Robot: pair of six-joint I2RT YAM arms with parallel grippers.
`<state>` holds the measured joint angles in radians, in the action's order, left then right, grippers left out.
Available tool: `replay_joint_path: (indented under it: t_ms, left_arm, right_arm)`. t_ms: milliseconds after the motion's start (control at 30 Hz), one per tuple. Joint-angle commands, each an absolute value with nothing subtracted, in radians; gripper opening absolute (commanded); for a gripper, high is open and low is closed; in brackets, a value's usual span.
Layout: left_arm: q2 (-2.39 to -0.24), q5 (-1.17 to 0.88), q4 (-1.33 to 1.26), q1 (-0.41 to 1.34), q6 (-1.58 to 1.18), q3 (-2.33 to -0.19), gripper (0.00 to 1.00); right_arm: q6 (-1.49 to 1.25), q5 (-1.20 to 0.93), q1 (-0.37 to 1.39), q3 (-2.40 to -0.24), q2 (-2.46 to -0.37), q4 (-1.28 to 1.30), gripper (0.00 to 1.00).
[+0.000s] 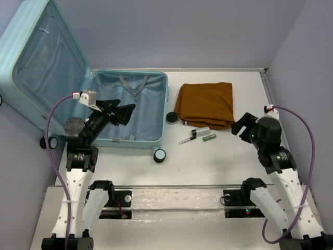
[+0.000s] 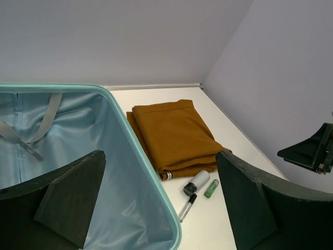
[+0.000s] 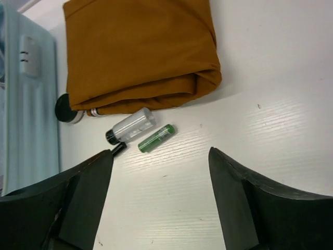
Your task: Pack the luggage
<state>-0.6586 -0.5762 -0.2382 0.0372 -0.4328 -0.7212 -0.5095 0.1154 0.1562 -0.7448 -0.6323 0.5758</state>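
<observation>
The pale aqua luggage [image 1: 148, 114] lies open at the left, its lid [image 1: 44, 62] leaning up and back, blue lining bare. My left gripper [image 1: 122, 112] is open and empty, hovering over the luggage's near left part. In the left wrist view it [image 2: 161, 198] looks across the luggage rim [image 2: 140, 151]. A folded brown cloth [image 1: 205, 104] lies right of the luggage. A small clear bottle [image 1: 199, 132], a green tube [image 1: 209, 137] and a pen [image 1: 186, 140] lie in front of it. My right gripper [image 1: 242, 125] is open and empty, right of these items.
Two caster wheels [image 1: 171, 117] [image 1: 159, 154] stick out from the luggage's near side. In the right wrist view the cloth [image 3: 140, 52], bottle [image 3: 131, 126] and green tube [image 3: 156, 138] lie ahead of the fingers [image 3: 244, 208]. Walls enclose the table at the back and right.
</observation>
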Motion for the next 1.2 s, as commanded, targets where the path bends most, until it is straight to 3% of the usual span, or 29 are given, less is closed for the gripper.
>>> replay_joint_path:
  t_ms: [0, 267, 567, 867, 1167]
  left_arm:
    - [-0.640, -0.609, -0.247, 0.032, -0.414, -0.762, 0.99]
    - [-0.630, -0.624, -0.258, 0.032, -0.420, -0.759, 0.99]
    - [-0.623, -0.635, -0.275, 0.032, -0.443, -0.755, 0.99]
    - [-0.629, -0.650, -0.290, 0.032, -0.462, -0.752, 0.99]
    - [-0.650, -0.653, -0.293, 0.032, -0.465, -0.750, 0.99]
  right_arm:
    - [-0.551, 0.235, 0.158, -0.730, -0.702, 0.554, 0.76]
    - [-0.640, 0.252, 0.158, -0.673, -0.863, 0.450, 0.48]
    - [-0.701, 0.226, 0.158, -0.640, -1.064, 0.305, 0.54]
    - [-0.747, 0.019, 0.193, -0.577, -1.196, 0.095, 0.54]
    - [-0.793, 0.061, 0.290, -0.577, -1.305, 0.048, 0.55]
